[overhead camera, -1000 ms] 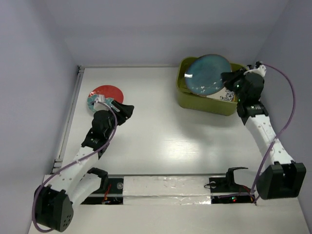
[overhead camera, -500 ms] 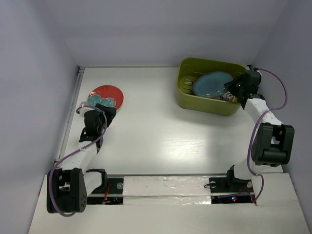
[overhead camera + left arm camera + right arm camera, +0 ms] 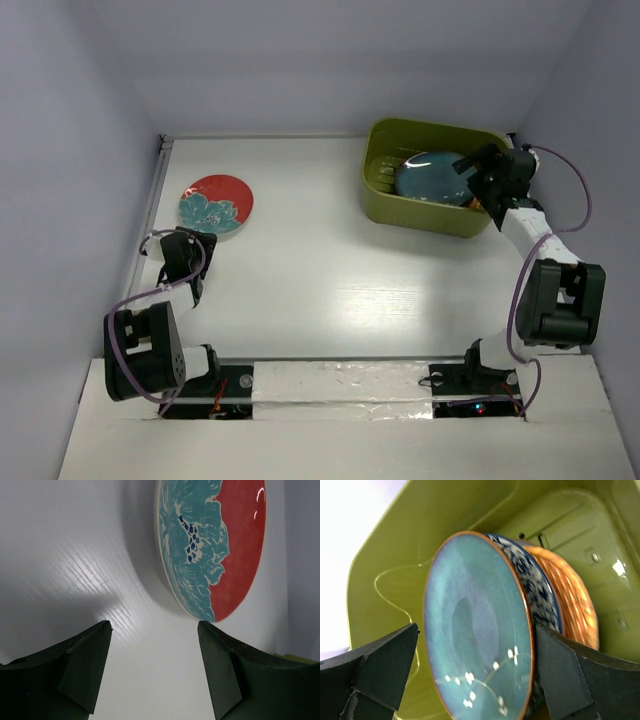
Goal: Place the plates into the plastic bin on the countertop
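A red plate with a teal flower (image 3: 217,203) (image 3: 220,545) lies flat on the white countertop (image 3: 330,260) at the left. My left gripper (image 3: 200,240) (image 3: 154,625) hovers just short of its near edge, open, with only bare tabletop between its fingers. The olive-green plastic bin (image 3: 415,215) (image 3: 385,565) stands at the back right. Inside it a dark teal plate (image 3: 430,175) (image 3: 470,630) rests on a white-and-blue patterned plate (image 3: 532,587) and an orange plate (image 3: 575,605). My right gripper (image 3: 470,170) (image 3: 477,630) straddles the teal plate's edge, open, left finger clear of its face.
Pale lavender walls close in the left, back and right sides. A thin rail (image 3: 145,230) runs along the left wall beside the left arm. The bin's far wall stands close behind the stacked plates.
The right gripper lowered the teal plate into the bin onto the stack and then opened wide. The left arm drew back from the red plate toward the near left.
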`<state>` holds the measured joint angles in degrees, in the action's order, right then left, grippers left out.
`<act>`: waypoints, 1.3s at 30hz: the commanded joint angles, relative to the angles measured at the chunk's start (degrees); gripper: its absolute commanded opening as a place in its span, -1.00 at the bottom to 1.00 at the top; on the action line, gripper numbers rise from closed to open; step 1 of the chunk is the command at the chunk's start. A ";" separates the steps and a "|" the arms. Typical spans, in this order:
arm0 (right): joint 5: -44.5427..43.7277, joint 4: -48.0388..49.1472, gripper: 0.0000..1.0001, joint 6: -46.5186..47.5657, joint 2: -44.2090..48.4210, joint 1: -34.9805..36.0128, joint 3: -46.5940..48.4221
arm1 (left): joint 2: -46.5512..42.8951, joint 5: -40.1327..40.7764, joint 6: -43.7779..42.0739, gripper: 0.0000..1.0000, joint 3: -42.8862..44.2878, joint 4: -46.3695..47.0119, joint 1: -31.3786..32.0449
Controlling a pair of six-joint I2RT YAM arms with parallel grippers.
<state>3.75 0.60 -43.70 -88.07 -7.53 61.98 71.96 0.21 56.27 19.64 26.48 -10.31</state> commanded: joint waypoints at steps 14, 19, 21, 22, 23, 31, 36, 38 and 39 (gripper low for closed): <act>-2.86 8.80 0.36 0.20 21.88 -0.38 -18.03 | 13.81 0.14 6.13 0.21 7.77 5.96 -1.12; -4.89 4.33 1.00 4.67 17.53 -0.38 -11.19 | 15.22 0.85 6.31 0.04 10.94 2.97 -1.12; -6.81 0.12 1.00 5.82 13.04 -0.38 -7.33 | 16.63 1.98 5.96 0.03 13.84 -0.97 -0.59; -8.30 -0.42 1.00 7.82 9.53 -0.38 -4.26 | 17.15 2.08 5.35 0.02 14.63 -1.77 -0.59; -9.71 -2.34 1.00 8.28 8.45 -0.38 -3.80 | 17.68 2.34 5.08 0.02 15.60 -2.39 -0.59; -6.13 8.10 0.79 3.37 20.12 0.15 -13.46 | 19.62 5.24 2.79 -0.05 19.12 -6.26 1.08; -0.59 8.01 0.76 3.98 30.82 3.31 -15.56 | 21.81 5.60 2.53 -0.29 22.10 -7.67 1.60; 0.90 7.93 0.73 3.80 33.74 4.80 -16.53 | 23.13 4.90 2.44 -0.52 23.42 -7.85 1.60; 1.34 8.01 0.73 3.71 35.24 5.50 -17.32 | 23.57 4.02 2.09 -0.64 23.60 -7.06 1.60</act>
<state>1.69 5.32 -39.94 -56.34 -3.84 46.54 94.56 4.78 59.59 40.32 19.16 -8.95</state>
